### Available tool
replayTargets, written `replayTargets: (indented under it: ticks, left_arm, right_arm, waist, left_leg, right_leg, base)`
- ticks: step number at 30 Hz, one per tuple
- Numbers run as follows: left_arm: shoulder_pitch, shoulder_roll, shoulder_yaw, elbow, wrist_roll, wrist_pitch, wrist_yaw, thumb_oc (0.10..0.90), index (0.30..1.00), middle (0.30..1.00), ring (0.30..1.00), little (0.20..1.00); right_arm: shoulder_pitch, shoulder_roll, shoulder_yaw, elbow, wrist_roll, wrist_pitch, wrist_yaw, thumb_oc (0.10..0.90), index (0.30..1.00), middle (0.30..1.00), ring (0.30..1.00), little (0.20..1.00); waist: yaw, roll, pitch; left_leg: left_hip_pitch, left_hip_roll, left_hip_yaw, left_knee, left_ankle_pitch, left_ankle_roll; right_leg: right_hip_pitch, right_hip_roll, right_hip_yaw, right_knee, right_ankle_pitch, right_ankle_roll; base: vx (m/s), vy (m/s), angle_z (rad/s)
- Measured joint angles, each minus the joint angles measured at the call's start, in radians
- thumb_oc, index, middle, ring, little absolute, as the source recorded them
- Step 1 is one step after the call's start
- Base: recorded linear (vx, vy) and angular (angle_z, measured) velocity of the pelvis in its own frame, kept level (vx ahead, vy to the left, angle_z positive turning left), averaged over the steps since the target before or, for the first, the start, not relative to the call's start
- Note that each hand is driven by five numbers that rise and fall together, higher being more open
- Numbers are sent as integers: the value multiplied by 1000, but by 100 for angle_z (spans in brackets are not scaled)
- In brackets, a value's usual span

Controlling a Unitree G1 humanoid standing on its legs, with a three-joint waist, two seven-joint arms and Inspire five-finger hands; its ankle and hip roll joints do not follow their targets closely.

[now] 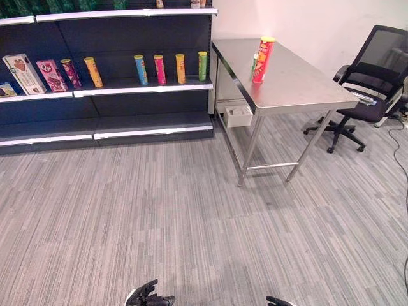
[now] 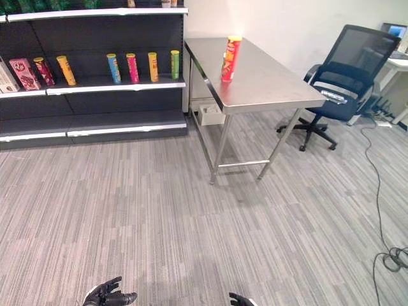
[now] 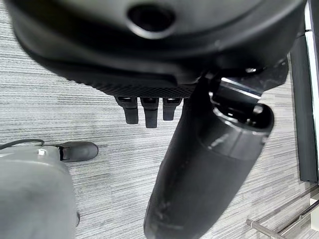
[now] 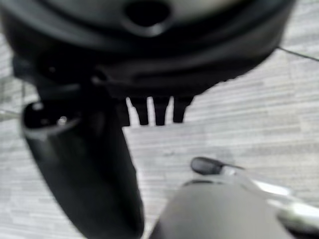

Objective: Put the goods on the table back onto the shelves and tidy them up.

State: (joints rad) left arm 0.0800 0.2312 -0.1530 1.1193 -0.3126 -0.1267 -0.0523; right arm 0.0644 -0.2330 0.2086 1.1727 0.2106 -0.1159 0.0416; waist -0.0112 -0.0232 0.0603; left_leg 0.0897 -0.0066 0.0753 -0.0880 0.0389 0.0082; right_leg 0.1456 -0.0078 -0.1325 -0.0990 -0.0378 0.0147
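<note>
Red tube on the table, both hands empty.
The red tube (image 1: 262, 60) stood upright on the steel table (image 1: 299, 86), upper centre; left hand (image 1: 148, 296) and right hand (image 1: 278, 301), bottom edge, hung with fingers relaxed.

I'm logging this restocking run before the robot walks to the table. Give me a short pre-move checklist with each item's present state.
1. Goods left on the steel table: a red chip can stands upright, something green behind it; not ok, not yet shelved.
2. Left hand free: fingers relaxed, holds nothing; ok.
3. Right hand free: fingers straight in the right wrist view, nothing held; ok.
4. Carpet between robot and table free of obstacles; ok.
5. Room on the shelf beside the row of chip cans; ok.
6. Office chair beside the table's far end, apart from the can; ok.
</note>
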Motion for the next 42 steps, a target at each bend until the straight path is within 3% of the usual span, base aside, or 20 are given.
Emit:
replayTargets:
  ticks: [5,7,8,10,11,12,13,14,15,16,19,22,26,27,31,33,37,40,41,42]
  left_arm:
    - [-53,13,8,3,-1,-9,1,800,900,900,900,900]
    - [-100,5,52,5,-51,-20,6,800,900,900,900,900]
    - [-93,-1,49,-1,-67,-29,8,800,900,900,900,900]
    - [-93,-19,38,29,-58,-28,-1,800,900,900,900,900]
    - [-33,-24,83,58,-59,-24,8,800,900,900,900,900]
    - [13,-36,78,66,-58,-18,7,800,900,900,900,900]
    - [15,-34,74,60,-56,-17,4,800,900,900,900,900]
    - [-14,-24,72,56,-48,-7,4,800,900,900,900,900]
    - [-37,6,14,54,-36,-5,5,800,900,900,900,900]
    - [-48,17,8,55,-25,-7,-1,800,900,900,900,900]
    - [-60,39,6,18,-19,-23,-3,800,900,900,900,900]
    - [-96,45,8,18,-19,-23,-3,800,900,900,900,900]
    - [-98,4,47,68,1,-18,-2,800,900,900,900,900]
    - [-84,-1,46,81,5,-18,-4,800,900,900,900,900]
    - [-27,-32,34,67,40,-17,-8,800,900,900,900,900]
    - [-28,-27,35,48,40,-18,-18,800,900,900,900,900]
    - [-40,-29,35,42,35,-7,-23,800,900,900,900,900]
    - [-48,-23,37,34,14,-6,-24,800,900,900,900,900]
    - [-55,-21,33,26,-5,-5,-26,800,900,900,900,900]
    - [-55,-21,33,26,-5,-5,-26,800,900,900,900,900]
  right_arm:
    - [-63,2,24,-1,0,-1,1,800,900,900,900,900]
    - [-132,-17,18,-1,9,-2,-1,800,900,900,900,900]
    - [-134,-28,17,5,11,-1,-1,800,900,900,900,900]
    - [-186,-42,14,81,21,-1,-2,800,900,900,900,900]
    - [-162,-29,-2,97,23,-3,0,800,900,900,900,900]
    - [-102,-34,-14,60,23,-5,0,800,900,900,900,900]
    - [-77,-31,-18,43,24,-3,-2,800,900,900,900,900]
    - [-71,-24,-4,16,32,-1,-6,800,900,900,900,900]
    - [-61,-29,-21,-71,41,-9,11,800,900,900,900,900]
    - [-45,-35,-20,-98,44,-10,12,800,900,900,900,900]
    - [-41,-44,-5,-95,47,-5,6,800,900,900,900,900]
    - [-51,-28,-1,-87,40,-5,20,800,900,900,900,900]
    - [-58,-19,-14,-75,39,0,22,800,900,900,900,900]
    - [-50,-18,-21,-43,35,4,21,800,900,900,900,900]
    - [-29,-43,-42,-18,32,22,18,800,900,900,900,900]
    - [-37,-35,-41,-6,31,10,22,800,900,900,900,900]
    - [-23,-38,-37,-12,40,-3,20,800,900,900,900,900]
    - [-31,-29,-8,6,45,4,18,800,900,900,900,900]
    - [-51,-27,0,32,50,2,17,800,900,900,900,900]
    - [-51,-27,0,32,50,2,17,800,900,900,900,900]
  waist:
    - [32,-49,78]
    - [62,-49,171]
    - [69,-41,167]
    - [71,-10,147]
    - [102,-29,142]
    - [64,15,83]
    - [44,58,66]
    - [57,55,82]
    - [1,46,111]
    - [-22,33,109]
    - [-24,-1,71]
    - [-23,-18,60]
    - [-58,51,79]
    - [-55,48,81]
    - [-33,36,82]
    - [-28,3,89]
    - [-38,-19,26]
    - [-9,-60,23]
    - [-2,-64,43]
    - [-2,-64,43]
  left_leg:
    - [-151,2,-6,219,-9,-42]
    - [-375,31,-36,565,48,-151]
    - [-387,58,-7,579,26,-129]
    - [-289,-1,-8,-17,19,-106]
    - [-157,-93,-21,-16,20,5]
    - [-48,-91,-8,-16,33,70]
    - [-23,-57,-18,-10,-22,94]
    - [-9,-48,7,-9,-30,106]
    - [35,-56,2,-2,-41,107]
    - [65,-71,-11,0,-51,109]
    - [136,-95,-13,-1,-117,103]
    - [163,-115,-49,0,-135,103]
    - [186,-69,-118,53,-185,32]
    - [225,-81,-110,72,-190,9]
    - [266,-103,-114,219,-226,-75]
    - [251,-37,-82,209,-227,-87]
    - [55,43,-97,565,-133,-250]
    - [-88,47,-28,856,133,-257]
    - [-198,86,0,1024,66,-181]
    - [-198,86,0,1024,66,-181]
  right_leg:
    - [-42,-6,-5,22,15,-21]
    - [-76,2,-54,58,11,-88]
    - [-51,18,-58,28,4,-74]
    - [-86,9,-72,-2,-18,34]
    - [-46,7,49,-2,6,5]
    - [-39,39,16,54,-21,29]
    - [-78,68,-8,150,-51,45]
    - [-237,46,-18,491,-115,71]
    - [-538,-89,-116,1041,-59,104]
    - [-601,-125,-99,1064,-65,99]
    - [-654,-180,-92,899,-49,75]
    - [-581,-170,-118,518,-11,63]
    - [-477,-15,-100,75,101,43]
    - [-431,-4,-214,21,116,18]
    - [-332,-22,-197,54,271,-155]
    - [-236,-30,-195,14,238,-137]
    - [-172,-12,-235,24,175,-82]
    - [-138,-47,-229,59,114,-118]
    - [-76,-56,-191,21,101,-104]
    - [-76,-56,-191,21,101,-104]
  base:
    - [-58,-82,9]
    - [248,90,64]
    - [487,268,48]
    - [536,343,-22]
    - [537,490,-112]
    - [502,631,-108]
    - [362,512,-59]
    - [479,394,-42]
    - [303,120,-33]
    - [433,130,7]
    - [254,-10,26]
    - [335,-57,38]
    - [500,-81,39]
    - [400,-78,27]
    - [373,-97,8]
    - [383,-108,22]
    - [275,-142,25]
    - [162,-65,-4]
    - [247,65,0]
    - [356,131,-12]
